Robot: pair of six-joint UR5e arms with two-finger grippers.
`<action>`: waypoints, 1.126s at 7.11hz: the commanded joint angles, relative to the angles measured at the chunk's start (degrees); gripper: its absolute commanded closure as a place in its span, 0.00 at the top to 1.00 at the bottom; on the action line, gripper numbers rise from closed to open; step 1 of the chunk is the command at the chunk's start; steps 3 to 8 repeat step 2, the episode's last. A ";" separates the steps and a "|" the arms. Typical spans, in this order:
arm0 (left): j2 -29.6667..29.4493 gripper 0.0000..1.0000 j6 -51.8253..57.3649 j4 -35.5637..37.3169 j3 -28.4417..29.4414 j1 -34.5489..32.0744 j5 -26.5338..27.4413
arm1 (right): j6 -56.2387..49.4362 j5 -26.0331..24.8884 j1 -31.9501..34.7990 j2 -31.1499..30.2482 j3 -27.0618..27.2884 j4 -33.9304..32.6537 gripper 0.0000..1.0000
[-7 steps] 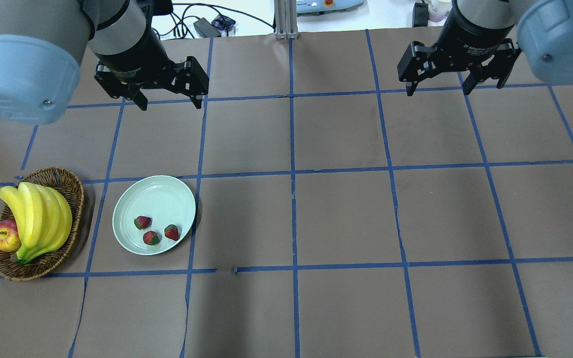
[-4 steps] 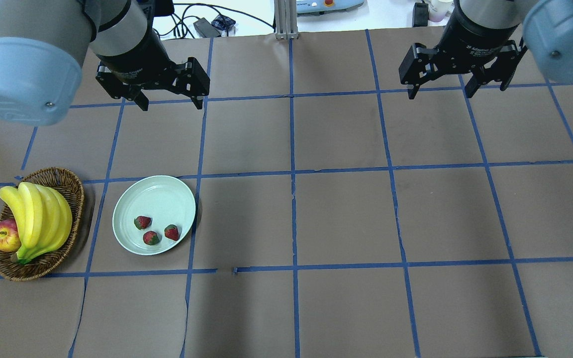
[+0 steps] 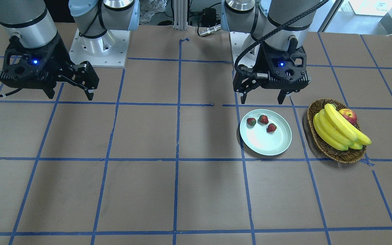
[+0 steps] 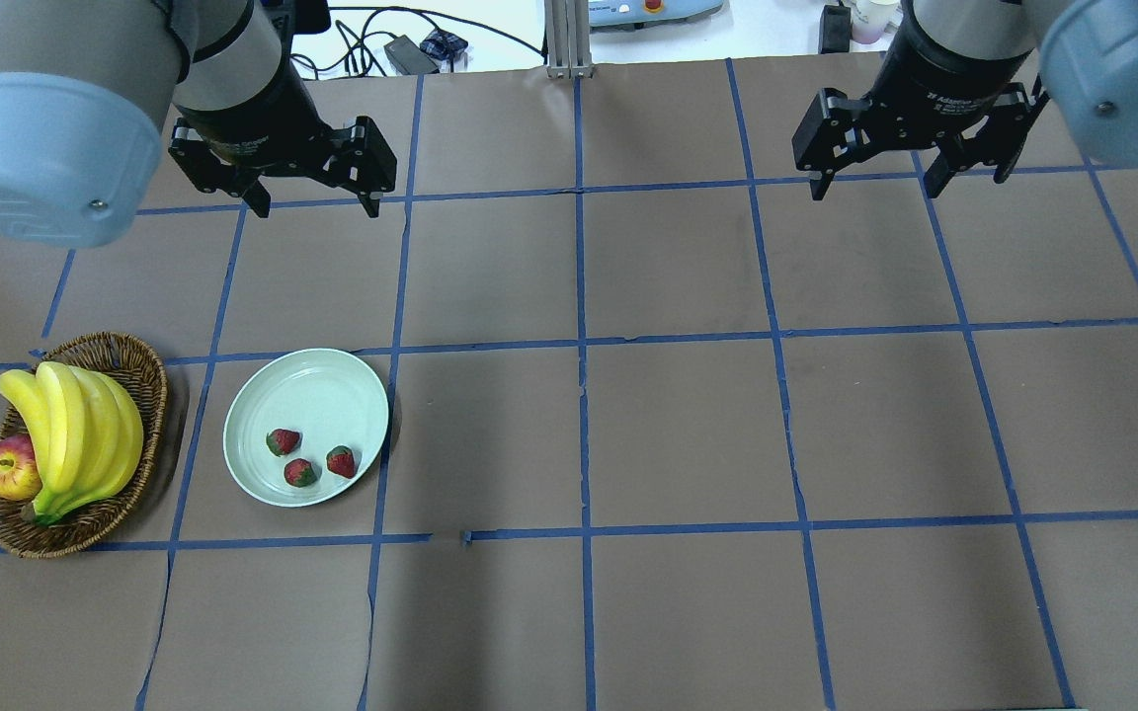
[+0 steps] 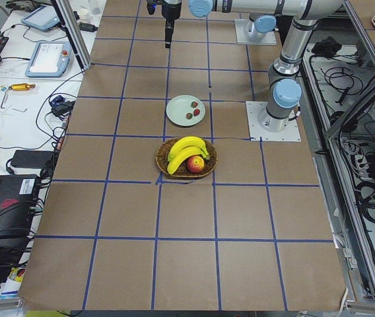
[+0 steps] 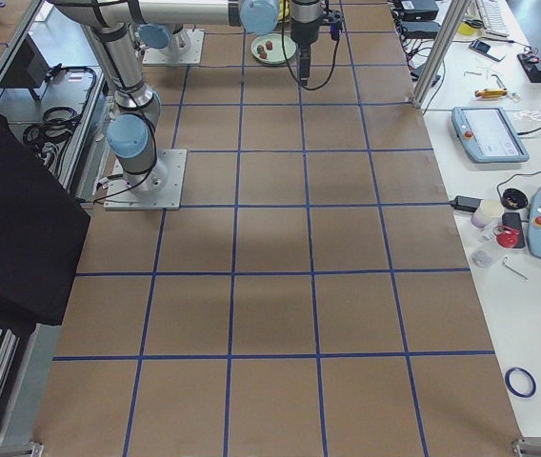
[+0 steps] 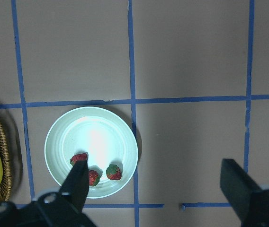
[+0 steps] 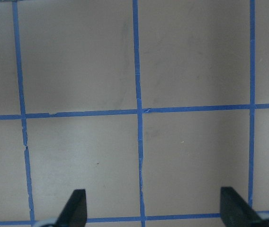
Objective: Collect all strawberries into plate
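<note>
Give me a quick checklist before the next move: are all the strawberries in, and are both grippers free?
1. All three strawberries on the plate: ok.
2. Open, empty left gripper: ok.
3. Open, empty right gripper: ok.
4. Both grippers apart from the plate: ok.
5. No strawberry hidden in the basket under the bananas: cannot tell.

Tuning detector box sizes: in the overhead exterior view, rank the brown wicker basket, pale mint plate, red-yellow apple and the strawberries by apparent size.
Largest to smallest:
1. brown wicker basket
2. round pale mint plate
3. red-yellow apple
4. small red strawberries; the three look alike in size, so no ranking among them.
</note>
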 commanded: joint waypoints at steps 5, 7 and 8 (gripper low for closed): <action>0.03 1.00 0.33 -0.09 0.04 0.23 -0.05 | 0.10 0.07 0.00 0.00 0.02 0.00 1.00; 0.03 1.00 0.33 -0.09 0.04 0.23 -0.05 | 0.10 0.07 0.00 0.00 0.02 0.00 1.00; 0.03 1.00 0.33 -0.09 0.04 0.23 -0.05 | 0.10 0.07 0.00 0.00 0.02 0.00 1.00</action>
